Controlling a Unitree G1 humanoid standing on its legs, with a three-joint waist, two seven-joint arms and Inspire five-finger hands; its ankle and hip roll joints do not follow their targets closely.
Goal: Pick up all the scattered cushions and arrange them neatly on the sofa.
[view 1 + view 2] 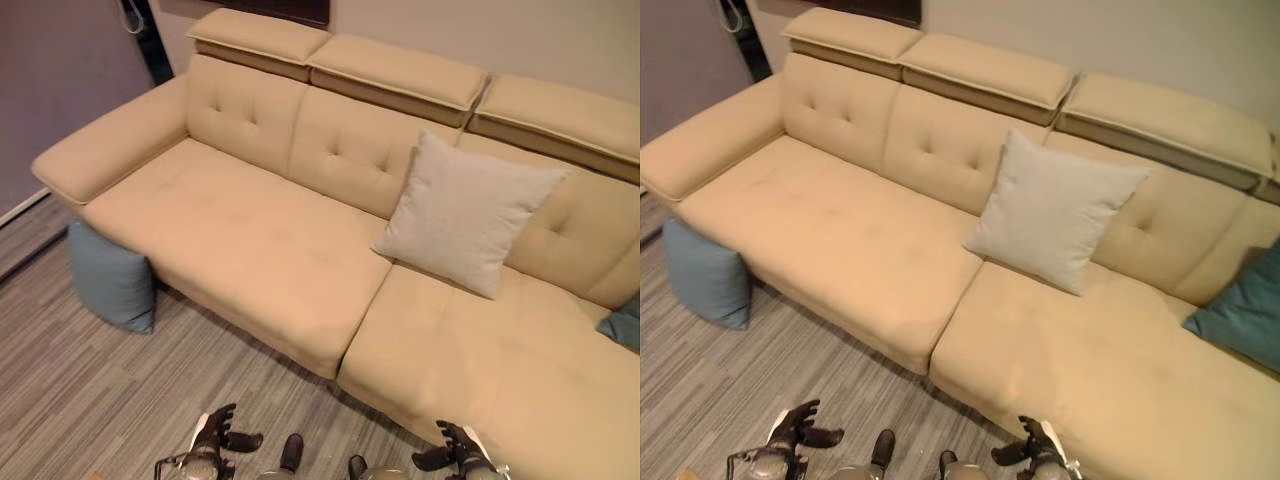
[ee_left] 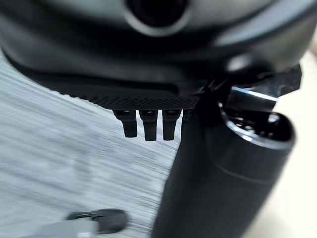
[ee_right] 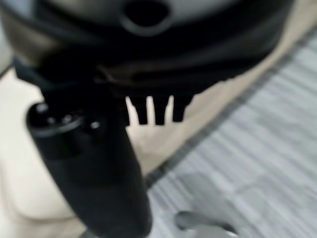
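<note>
Three cushions are in view around one beige sofa (image 1: 250, 240), which spans the scene from 9 o'clock to 4 o'clock. Largest is the light grey cushion (image 1: 465, 212), propped upright against the backrest at about 2 o'clock, already on the seat. Next, a blue cushion (image 1: 112, 280) stands on the striped floor (image 1: 90, 400) at 8 o'clock, leaning against the sofa end below the armrest. A teal cushion (image 1: 1245, 310) lies on the seat at 3 o'clock. Judged by their plump, rounded faces, all are light, soft and compressible, not fragile; fabric covers should resist slipping. Recommended hold: pinch a corner or clamp the top edge. Left hand (image 1: 215, 437) at 7 o'clock and right hand (image 1: 458, 450) at 5 o'clock hang empty, fingers relaxed and apart. No legible writing or labels appear.
</note>
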